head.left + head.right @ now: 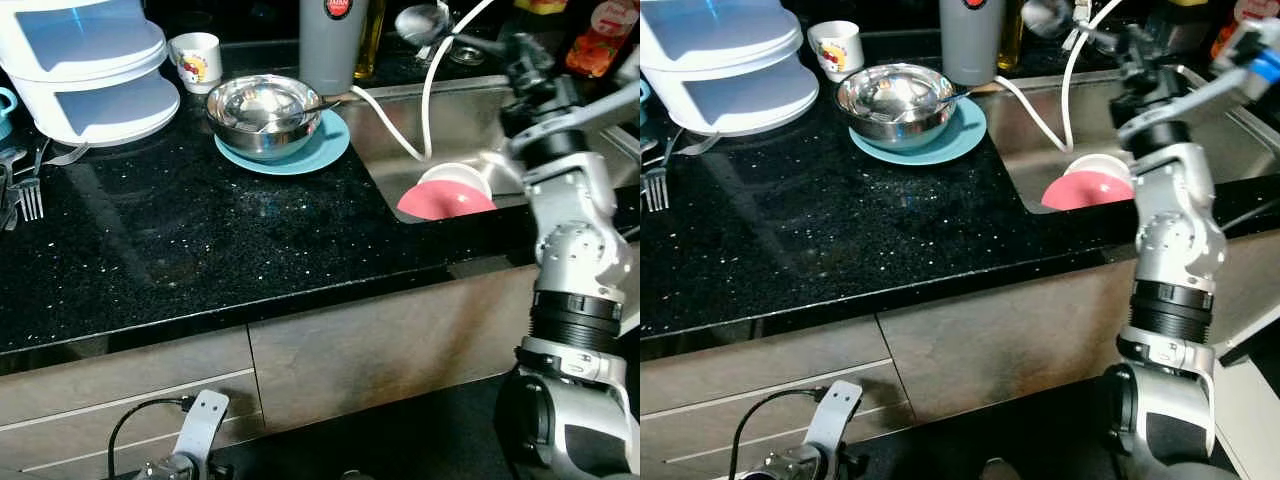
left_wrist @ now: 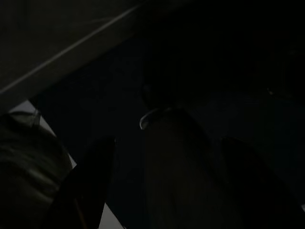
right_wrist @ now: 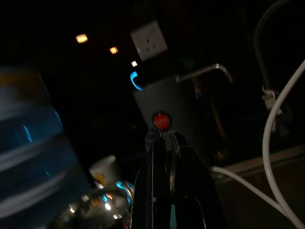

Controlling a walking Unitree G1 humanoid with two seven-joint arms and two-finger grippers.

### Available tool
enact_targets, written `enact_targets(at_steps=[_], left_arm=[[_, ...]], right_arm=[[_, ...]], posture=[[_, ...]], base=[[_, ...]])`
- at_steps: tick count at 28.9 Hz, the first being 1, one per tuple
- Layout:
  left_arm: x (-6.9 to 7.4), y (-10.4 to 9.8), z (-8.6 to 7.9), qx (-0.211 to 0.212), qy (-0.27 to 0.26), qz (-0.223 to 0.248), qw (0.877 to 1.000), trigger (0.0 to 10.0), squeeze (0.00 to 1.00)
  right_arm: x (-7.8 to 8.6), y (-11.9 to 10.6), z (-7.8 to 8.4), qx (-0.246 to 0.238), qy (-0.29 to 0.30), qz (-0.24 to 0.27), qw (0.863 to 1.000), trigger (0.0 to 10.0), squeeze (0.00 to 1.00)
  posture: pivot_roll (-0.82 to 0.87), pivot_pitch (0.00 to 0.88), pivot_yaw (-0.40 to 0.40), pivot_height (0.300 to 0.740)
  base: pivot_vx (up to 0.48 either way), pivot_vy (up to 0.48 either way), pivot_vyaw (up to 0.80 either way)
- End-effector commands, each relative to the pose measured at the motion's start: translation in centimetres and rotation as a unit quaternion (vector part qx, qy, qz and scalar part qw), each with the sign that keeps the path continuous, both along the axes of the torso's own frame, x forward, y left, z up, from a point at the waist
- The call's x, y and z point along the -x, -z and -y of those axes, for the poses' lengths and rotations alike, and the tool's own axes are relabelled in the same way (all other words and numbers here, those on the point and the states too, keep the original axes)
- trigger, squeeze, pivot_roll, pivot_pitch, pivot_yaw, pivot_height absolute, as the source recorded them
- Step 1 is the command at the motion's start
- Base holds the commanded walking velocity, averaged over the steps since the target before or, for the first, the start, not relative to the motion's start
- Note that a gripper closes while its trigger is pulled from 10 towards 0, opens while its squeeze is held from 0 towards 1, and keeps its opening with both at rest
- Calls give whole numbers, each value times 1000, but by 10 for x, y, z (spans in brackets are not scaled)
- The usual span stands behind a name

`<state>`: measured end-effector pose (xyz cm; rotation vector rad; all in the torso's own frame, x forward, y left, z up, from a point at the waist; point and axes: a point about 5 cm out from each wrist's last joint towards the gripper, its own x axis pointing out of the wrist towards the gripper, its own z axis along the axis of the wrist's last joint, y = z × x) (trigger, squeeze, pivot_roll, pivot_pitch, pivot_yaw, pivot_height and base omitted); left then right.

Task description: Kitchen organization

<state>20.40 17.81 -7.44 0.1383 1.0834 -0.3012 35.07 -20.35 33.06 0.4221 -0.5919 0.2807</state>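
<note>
Glossy speckled black stone counter (image 1: pixel 180 230), shiny metal bowl (image 1: pixel 262 112)

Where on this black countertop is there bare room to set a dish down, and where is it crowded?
Free: the wide front stretch of the black speckled countertop, between the forks and the steel sink. Crowded: the back edge, with the white stacked container, steel bowl on its blue plate, and grey canister.

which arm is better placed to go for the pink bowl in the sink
Right. The right arm is raised over the sink, near the pink bowl, with its hand pointing at the grey bottle. The left hand hangs low by the cabinet fronts, below the counter.
</note>
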Motion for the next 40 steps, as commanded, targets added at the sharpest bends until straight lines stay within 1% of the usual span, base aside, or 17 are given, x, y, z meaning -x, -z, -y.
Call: enact_targets(at_steps=[1,4,6,14,19,20,21,22,24,28,31,33,35,36,38,39,40], left_arm=[[8,4,-4,-10,3,-17,1000,10000,0],[8,4,-4,-10,3,-17,1000,10000,0],[8,4,-5,-9,2,-18,1000,10000,0],[7,4,-4,-4,-2,-17,1000,10000,0],[7,3,-3,0,-7,-14,1000,10000,0],[7,3,-3,2,-13,-11,1000,10000,0],[7,3,-3,5,-19,-7,1000,10000,0],[7,3,-3,5,-19,-7,1000,10000,0],[7,3,-3,6,-17,-7,1000,10000,0],[7,3,-2,4,-14,-7,1000,10000,0],[6,3,-2,3,-13,-6,1000,10000,0],[6,3,-2,3,-12,-6,1000,10000,0],[6,3,-1,4,-13,-5,1000,10000,0],[6,3,-1,4,-13,-5,1000,10000,0],[7,4,0,5,-14,-4,1000,10000,0],[7,4,1,6,-15,-4,1000,10000,0],[7,4,1,6,-15,-4,1000,10000,0]], right_arm=[[-3,8,1,18,19,-21,999,10000,0],[-3,10,0,30,26,-29,999,10000,0],[-4,13,-5,46,25,-37,998,10000,0],[-6,19,-18,69,27,-49,996,10000,0],[-9,22,-24,102,42,-57,992,10000,0],[-11,24,-27,122,50,-61,989,10000,0],[-13,27,-31,156,67,-69,983,10000,0],[-13,27,-31,156,67,-69,983,10000,0],[-14,30,-34,183,78,-77,977,10000,0],[-21,41,-47,254,101,-102,957,10000,0],[-27,50,-57,291,103,-116,944,10000,0],[-31,54,-60,310,110,-127,936,10000,0],[-39,60,-61,349,125,-148,917,10000,0],[-39,60,-61,349,125,-148,917,10000,0],[-46,67,-64,404,134,-164,890,10000,0],[-48,71,-67,441,138,-168,871,10000,0],[-48,71,-67,441,138,-168,871,10000,0]], posture=[[-5,78,31,740],[-7,75,34,740],[-8,73,36,740],[-3,80,35,740],[-1,79,34,740],[0,79,33,740],[0,79,33,740],[0,79,33,740],[-3,81,28,740],[-8,84,24,740],[-3,88,21,740],[1,94,16,740],[6,101,9,740],[6,101,9,740],[7,109,1,740],[11,117,-6,740],[11,117,-6,740]], base=[[0,-472,0],[0,-472,0],[0,-472,0],[0,-471,0],[0,-454,0],[0,0,0],[0,0,0],[0,0,0],[0,0,0],[0,0,0],[0,0,0],[0,0,0],[0,0,0],[0,0,0],[0,0,0],[0,0,0],[0,0,0]])
